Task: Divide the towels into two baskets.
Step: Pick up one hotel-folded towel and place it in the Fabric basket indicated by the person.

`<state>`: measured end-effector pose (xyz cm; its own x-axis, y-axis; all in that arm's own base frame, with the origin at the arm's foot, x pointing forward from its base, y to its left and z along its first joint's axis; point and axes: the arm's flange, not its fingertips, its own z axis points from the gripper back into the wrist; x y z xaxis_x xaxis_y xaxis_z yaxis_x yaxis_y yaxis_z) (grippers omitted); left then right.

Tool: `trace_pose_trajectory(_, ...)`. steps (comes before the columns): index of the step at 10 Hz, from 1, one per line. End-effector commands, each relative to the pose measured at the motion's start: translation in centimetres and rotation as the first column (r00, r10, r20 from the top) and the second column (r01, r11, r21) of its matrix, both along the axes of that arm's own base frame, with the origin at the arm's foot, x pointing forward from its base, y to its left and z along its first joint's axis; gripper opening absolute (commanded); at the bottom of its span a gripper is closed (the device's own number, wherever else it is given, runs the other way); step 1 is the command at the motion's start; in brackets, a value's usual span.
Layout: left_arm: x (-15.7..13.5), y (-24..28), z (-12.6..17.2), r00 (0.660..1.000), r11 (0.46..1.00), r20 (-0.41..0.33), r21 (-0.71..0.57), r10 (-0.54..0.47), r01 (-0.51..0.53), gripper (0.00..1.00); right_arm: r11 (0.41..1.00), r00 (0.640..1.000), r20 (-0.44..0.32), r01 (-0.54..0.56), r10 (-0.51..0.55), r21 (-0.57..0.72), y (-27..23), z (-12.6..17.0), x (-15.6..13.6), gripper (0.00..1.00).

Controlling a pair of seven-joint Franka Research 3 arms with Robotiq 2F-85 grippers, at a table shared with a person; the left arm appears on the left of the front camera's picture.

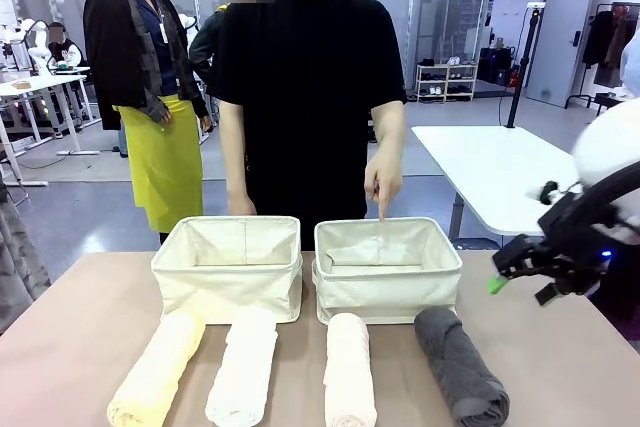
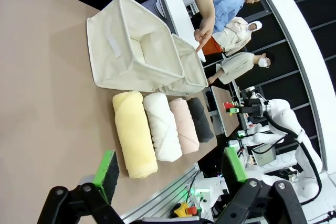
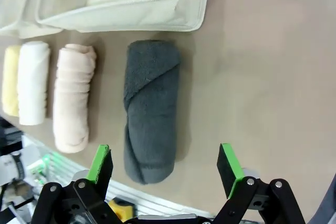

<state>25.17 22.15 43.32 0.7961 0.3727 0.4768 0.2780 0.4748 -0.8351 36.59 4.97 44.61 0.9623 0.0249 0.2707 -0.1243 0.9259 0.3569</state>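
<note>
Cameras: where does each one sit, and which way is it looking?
Front view: robot's side, looking across the table at the person; the right hand shows.
Left wrist view: above the left hand, looking over the towels toward the baskets.
Right wrist view: above the right hand, looking down at the grey towel.
Shared: all three see the grey towel.

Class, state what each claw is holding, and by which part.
Nothing is held: the left claw and the right claw both stand open and empty.
</note>
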Motion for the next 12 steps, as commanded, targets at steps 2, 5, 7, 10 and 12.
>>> trace_pose_trajectory(2, -0.2, 0.2, 0.3, 1.0, 1.0, 0.027, -0.012, -0.004, 0.004, 1.0, 0.988, 1.0, 0.0, 0.025, -0.026, -0.151, 4.1, -3.9, -1.0, 1.0)
trace_pose_trajectory(5, -0.2, 0.2, 0.3, 1.0, 1.0, 0.027, -0.012, -0.004, 0.004, 1.0, 0.969, 0.999, -0.023, -0.031, 0.026, -0.246, 7.6, -6.5, -2.0, 1.0)
trace_pose_trajectory(7, -0.2, 0.2, 0.3, 1.0, 1.0, 0.027, -0.012, -0.004, 0.004, 1.0, 0.956, 0.997, -0.051, -0.068, 0.055, -0.287, 8.8, -8.5, -2.4, 1.0)
trace_pose_trajectory(10, -0.2, 0.2, 0.3, 1.0, 1.0, 0.027, -0.012, -0.004, 0.004, 1.0, 0.945, 0.995, -0.075, -0.091, 0.071, -0.314, 10.2, -10.4, -2.5, 1.0)
trace_pose_trajectory(12, -0.2, 0.2, 0.3, 1.0, 1.0, 0.027, -0.012, -0.004, 0.004, 1.0, 0.932, 0.994, -0.089, -0.088, 0.06, -0.352, 10.5, -12.3, -2.3, 1.0)
